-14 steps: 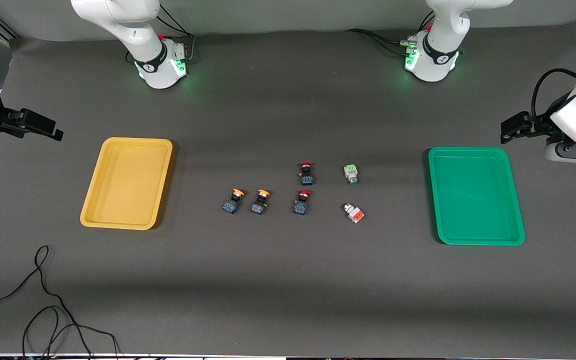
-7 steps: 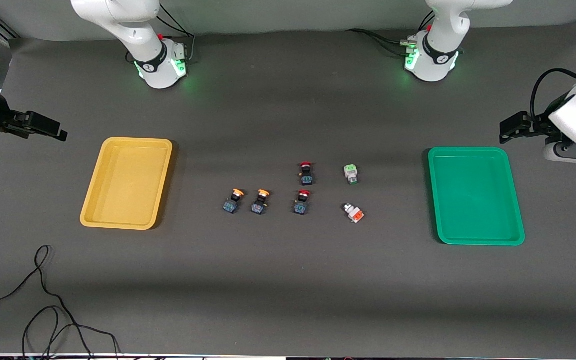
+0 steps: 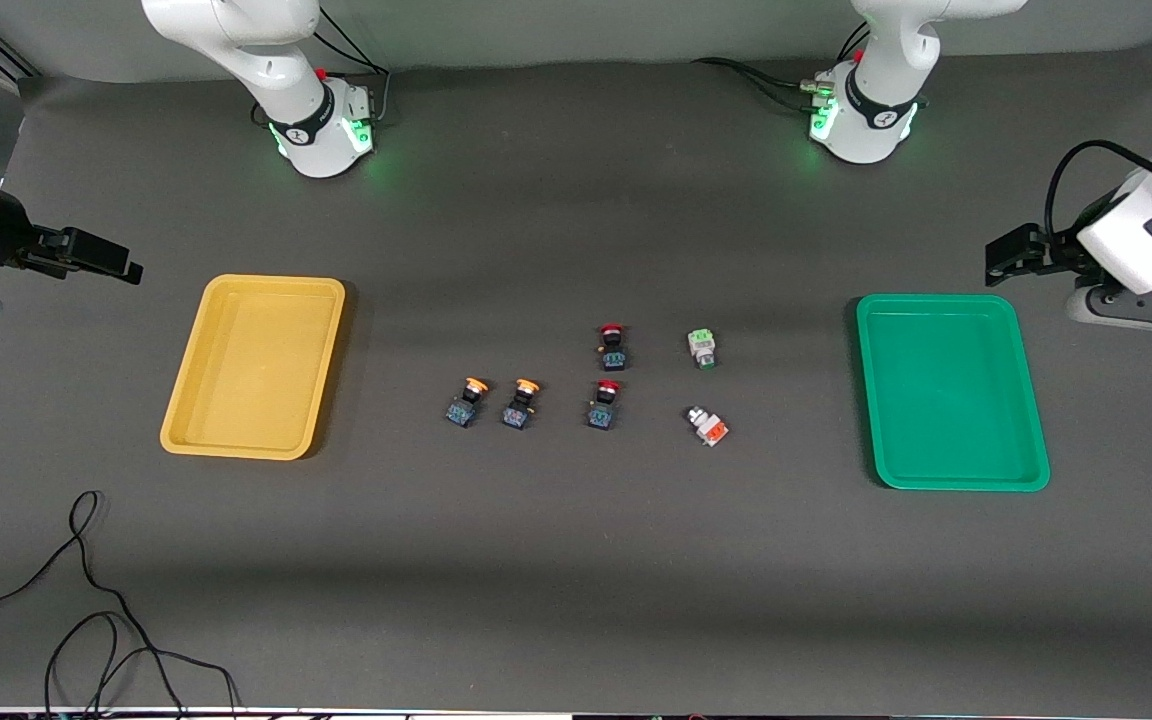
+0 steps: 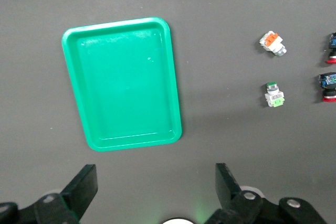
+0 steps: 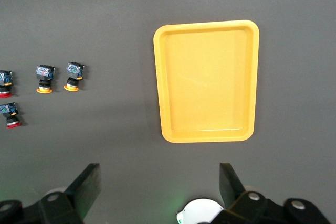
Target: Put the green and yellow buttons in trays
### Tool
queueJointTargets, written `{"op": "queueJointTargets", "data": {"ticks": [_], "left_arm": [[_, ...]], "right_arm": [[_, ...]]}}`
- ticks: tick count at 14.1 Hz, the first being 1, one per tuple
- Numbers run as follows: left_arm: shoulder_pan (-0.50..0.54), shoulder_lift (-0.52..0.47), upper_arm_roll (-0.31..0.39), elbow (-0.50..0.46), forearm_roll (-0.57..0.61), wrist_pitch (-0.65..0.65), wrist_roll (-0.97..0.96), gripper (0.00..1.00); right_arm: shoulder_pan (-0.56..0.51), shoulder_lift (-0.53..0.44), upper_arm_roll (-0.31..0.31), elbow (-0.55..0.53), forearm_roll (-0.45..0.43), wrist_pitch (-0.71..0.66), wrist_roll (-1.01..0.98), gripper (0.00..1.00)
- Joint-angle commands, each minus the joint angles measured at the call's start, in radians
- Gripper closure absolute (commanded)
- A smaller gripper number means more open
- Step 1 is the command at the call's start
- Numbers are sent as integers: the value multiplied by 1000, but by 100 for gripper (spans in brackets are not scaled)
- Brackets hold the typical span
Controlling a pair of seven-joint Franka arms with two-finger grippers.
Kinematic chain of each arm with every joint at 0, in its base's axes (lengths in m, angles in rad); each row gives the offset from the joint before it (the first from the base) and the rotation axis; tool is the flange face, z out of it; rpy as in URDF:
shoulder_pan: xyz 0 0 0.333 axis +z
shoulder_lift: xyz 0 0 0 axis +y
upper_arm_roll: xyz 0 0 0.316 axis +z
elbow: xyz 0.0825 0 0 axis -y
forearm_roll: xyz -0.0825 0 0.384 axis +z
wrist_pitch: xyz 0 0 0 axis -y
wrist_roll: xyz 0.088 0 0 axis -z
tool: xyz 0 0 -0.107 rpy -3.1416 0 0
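Observation:
Two yellow-capped buttons (image 3: pixel 464 402) (image 3: pixel 521 403) stand side by side mid-table; they also show in the right wrist view (image 5: pixel 44 78) (image 5: pixel 73 75). The green-capped button (image 3: pixel 702 348) (image 4: pixel 274 94) lies toward the green tray (image 3: pixel 951 390) (image 4: pixel 123 85). The yellow tray (image 3: pixel 254 365) (image 5: pixel 206 80) lies toward the right arm's end. Both trays hold nothing. My left gripper (image 3: pixel 1006 255) (image 4: pixel 156 187) is open and empty, up over bare table beside the green tray. My right gripper (image 3: pixel 106 258) (image 5: pixel 160 184) is open and empty, up over bare table beside the yellow tray.
Two red-capped switches (image 3: pixel 612 346) (image 3: pixel 604 404) stand between the yellow buttons and the green one. A white switch with an orange part (image 3: pixel 707 426) lies nearer to the camera than the green button. A black cable (image 3: pixel 86 600) loops near the front edge at the right arm's end.
Both grippers have crept inward toward the table's middle, the left toward the green tray, the right toward the yellow tray. The buttons and trays have not moved.

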Motion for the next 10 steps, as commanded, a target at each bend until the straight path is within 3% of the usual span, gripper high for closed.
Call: {"op": "queueJointTargets", "data": {"ticks": [1,5,10], "left_arm": [[-52,-41,5,-55,-12,14,-65,0],[-193,-54,-18,-90,-19,43,-291,0],[-371,-60,-64,-171,-18,186,-608,0]], "right_arm": [[-9,-6,8,-4,-14,2,-23,0],[-8,-6,8,-4,-16,0,-20,0],[-6,-6,8,-2,-17,0,-20,0]]}}
